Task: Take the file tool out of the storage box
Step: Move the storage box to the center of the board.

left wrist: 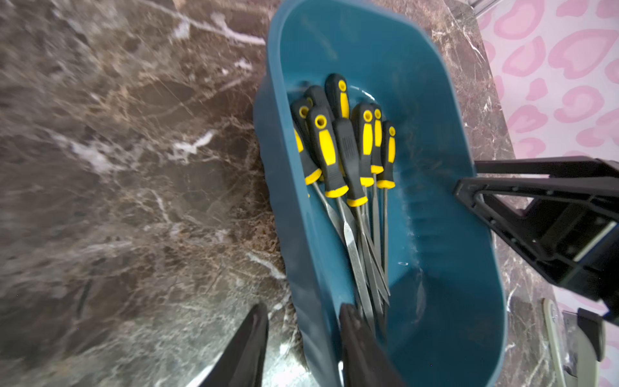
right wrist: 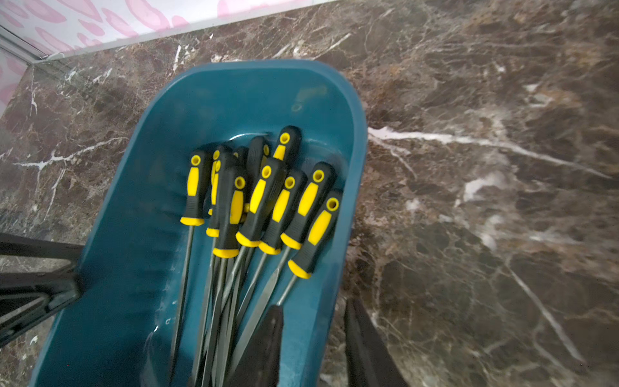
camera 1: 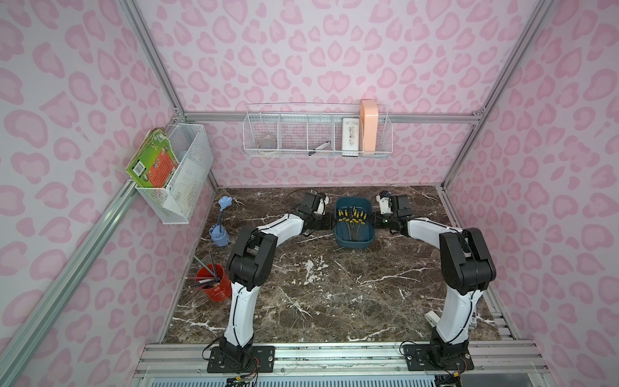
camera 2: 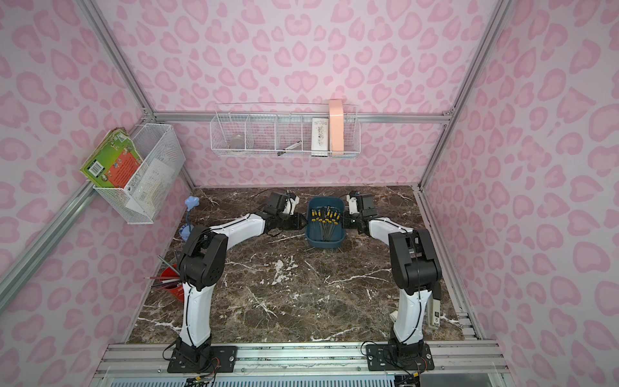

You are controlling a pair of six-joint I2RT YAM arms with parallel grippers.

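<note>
In both top views the storage box (camera 1: 354,244) holds heaped yellow-handled files (camera 1: 354,219); left arm (camera 1: 281,228) and right arm (camera 1: 425,231) bend inward to it. Left wrist view: the left gripper (left wrist: 301,308) straddles the box's wall, jaws part open, outer finger (left wrist: 251,338) clear of it. Right wrist view: the right gripper (right wrist: 315,305) straddles the opposite wall; whether it pinches, cannot tell

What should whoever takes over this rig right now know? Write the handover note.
Left gripper: open, astride one long wall of the storage box, one finger inside, one outside.
Right gripper: open, astride the opposite wall in the same way.
Files: all bundled in the box, yellow-black handles at the far end; none gripped.
Done: both grippers are at the box.
Left: grip one file and lift it out onto the table.
</note>
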